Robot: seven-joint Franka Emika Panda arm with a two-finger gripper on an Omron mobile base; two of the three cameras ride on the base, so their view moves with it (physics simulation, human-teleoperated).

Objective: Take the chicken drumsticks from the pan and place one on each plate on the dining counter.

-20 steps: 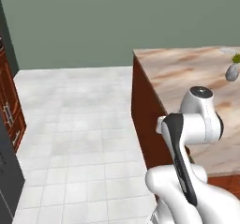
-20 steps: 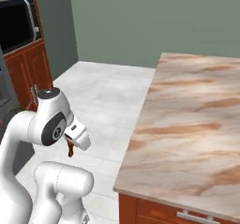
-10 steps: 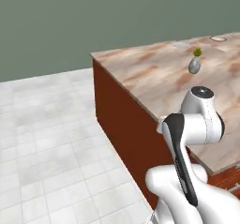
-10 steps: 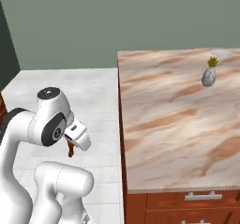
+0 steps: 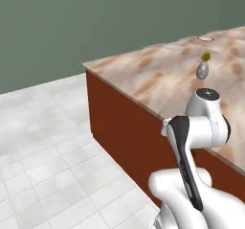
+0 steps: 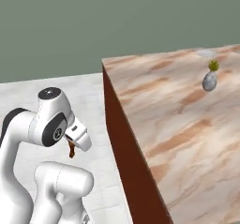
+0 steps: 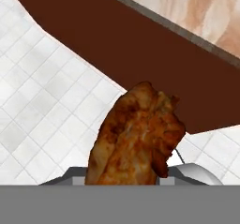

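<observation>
A glossy orange-brown chicken drumstick [image 7: 136, 138] stands in front of the hand camera, and my gripper [image 6: 72, 147] is shut on it; the meat hides the fingertips. In the right base view the drumstick [image 6: 71, 150] hangs below the hand, over the tiled floor left of the dining counter [image 6: 164, 106]. On the far part of the dining counter [image 5: 158, 79] lie a plate with a red-orange rim [image 5: 206, 38] and a pale plate [image 5: 173, 46]. The pale plate [image 6: 205, 53] also lies at the far end in the right base view. The pan is out of view.
A small grey vase with a green sprig [image 5: 203, 69] [image 6: 209, 80] stands on the marble top between me and the plates. The counter's red-brown side wall [image 7: 117, 40] is close ahead of the hand. White floor tiles [image 5: 43, 142] spread to the left.
Both base pictures have shifted, so the base has moved: the dining counter, vase and plates now sit differently in view. The arm's pose and its grip on the drumstick are unchanged.
</observation>
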